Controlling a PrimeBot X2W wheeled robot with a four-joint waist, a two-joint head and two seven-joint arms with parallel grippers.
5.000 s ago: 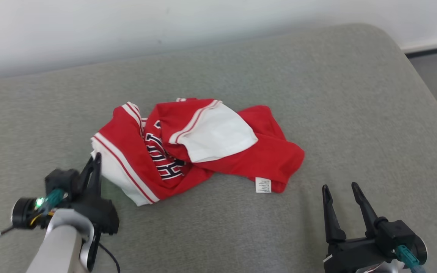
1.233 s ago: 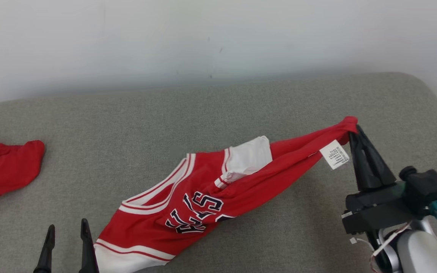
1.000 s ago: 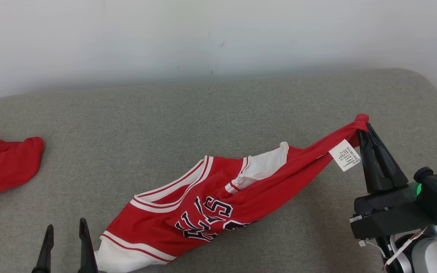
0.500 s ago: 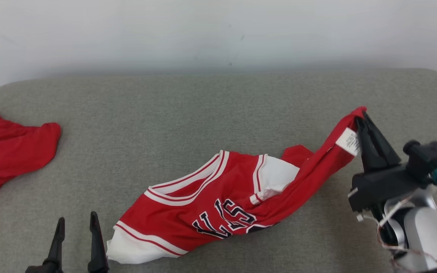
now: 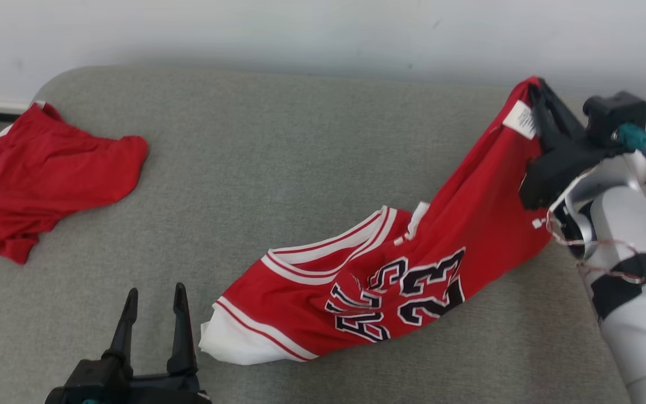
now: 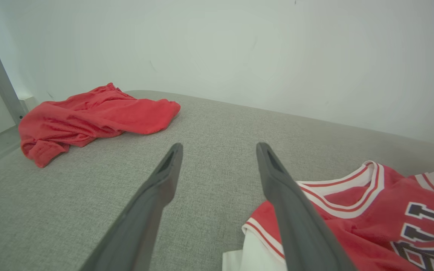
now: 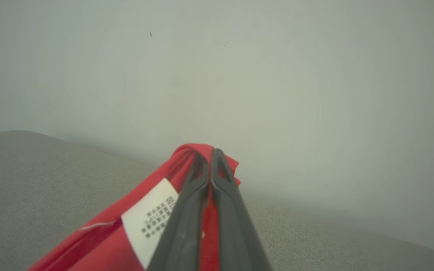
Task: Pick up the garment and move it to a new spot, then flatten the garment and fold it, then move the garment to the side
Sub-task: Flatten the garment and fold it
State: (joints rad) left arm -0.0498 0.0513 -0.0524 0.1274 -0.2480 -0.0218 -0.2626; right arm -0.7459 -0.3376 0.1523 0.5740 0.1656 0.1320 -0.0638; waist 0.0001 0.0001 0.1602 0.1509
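The garment (image 5: 390, 275) is a red jersey with white trim and dark lettering. One corner is lifted at the right; its lower end still drapes on the grey cushion (image 5: 300, 168). My right gripper (image 5: 537, 92) is shut on that raised corner, beside the white care label (image 5: 520, 120). In the right wrist view the closed fingers (image 7: 198, 188) pinch red cloth (image 7: 100, 241) with the label (image 7: 151, 218) hanging left. My left gripper (image 5: 153, 294) stands open low at the left, empty, just left of the jersey's white hem (image 6: 254, 256).
A second red garment (image 5: 48, 168) lies crumpled at the cushion's far left corner, also in the left wrist view as a red heap (image 6: 89, 116). A pale wall (image 5: 300, 28) runs behind the cushion. Bare cushion spans between the two garments.
The right gripper has lifted the jersey's corner higher and farther back, unrolling the cloth so the number shows. The head camera has swung left. The left gripper stays open.
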